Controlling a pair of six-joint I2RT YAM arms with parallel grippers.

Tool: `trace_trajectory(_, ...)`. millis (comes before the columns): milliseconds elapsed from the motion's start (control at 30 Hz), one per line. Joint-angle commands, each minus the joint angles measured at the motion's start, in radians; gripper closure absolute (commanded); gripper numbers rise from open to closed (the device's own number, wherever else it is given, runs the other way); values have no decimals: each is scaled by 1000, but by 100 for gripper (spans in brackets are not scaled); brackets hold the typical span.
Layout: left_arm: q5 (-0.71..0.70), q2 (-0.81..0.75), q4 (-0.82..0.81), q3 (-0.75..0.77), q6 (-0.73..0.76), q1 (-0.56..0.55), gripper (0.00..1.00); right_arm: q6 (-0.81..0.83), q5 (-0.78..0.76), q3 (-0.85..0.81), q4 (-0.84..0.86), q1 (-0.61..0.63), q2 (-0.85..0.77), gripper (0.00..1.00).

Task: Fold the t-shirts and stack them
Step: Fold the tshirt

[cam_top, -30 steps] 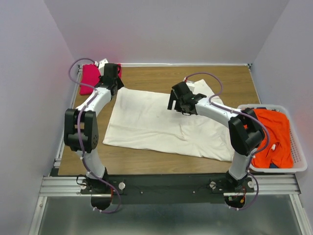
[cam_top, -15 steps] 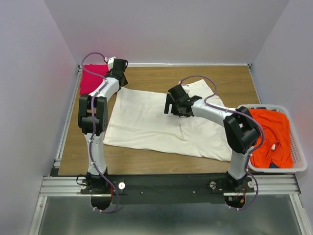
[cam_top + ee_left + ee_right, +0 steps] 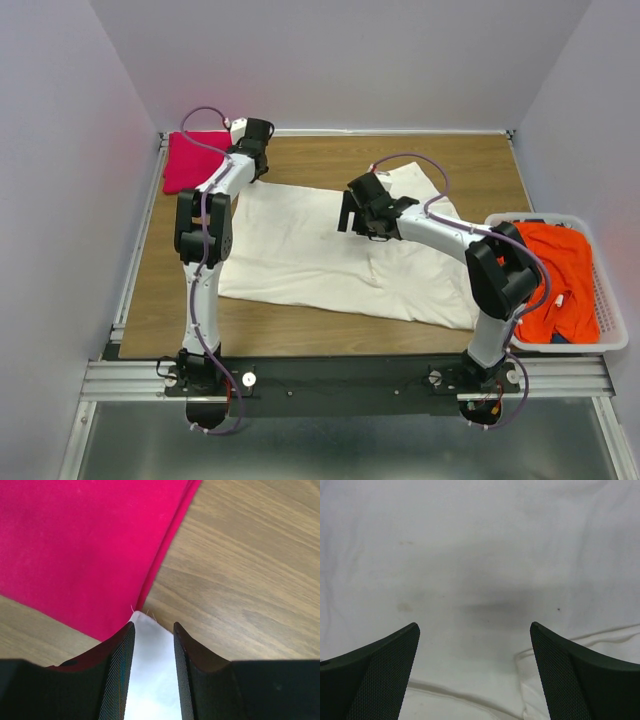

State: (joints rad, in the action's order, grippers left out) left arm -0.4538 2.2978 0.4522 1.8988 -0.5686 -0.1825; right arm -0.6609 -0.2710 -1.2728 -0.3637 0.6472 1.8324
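Observation:
The cream-white t-shirt lies spread flat in the middle of the table. Its far left corner sits between the fingers of my left gripper, which stand a narrow gap apart, open and pointing down at the cloth. The folded magenta-pink t-shirt lies at the back left, just past that corner, and fills the upper left of the left wrist view. My right gripper hangs wide open over the white shirt's upper middle, with nothing between its fingers. From above, my left gripper hovers at the shirt's far edge and my right gripper over its upper middle.
A white plastic laundry basket stands at the right table edge with the orange-red t-shirt heaped in it. Bare wooden table shows behind the white shirt. Walls close in the back and both sides.
My left gripper has come down toward the white shirt's far left corner, and its jaws have narrowed. The right gripper has barely moved.

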Motion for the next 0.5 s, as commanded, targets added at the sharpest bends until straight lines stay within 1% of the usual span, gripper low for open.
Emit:
trace_trajectory(0,-62,54,60,62,-25,2,55,7,6,13,11,3,-41,3)
trace_trajectory(333,-66,109,85,115,-20,2,57,17,3,24,11,3,-50,3)
trace_trajectory(433,-65,115,86,109,-23,2,60,18,0,26,11,3,-50,3)
trace_trajectory(467,-65,115,88,106,-24,2,65,18,0,26,11,3,-50,2)
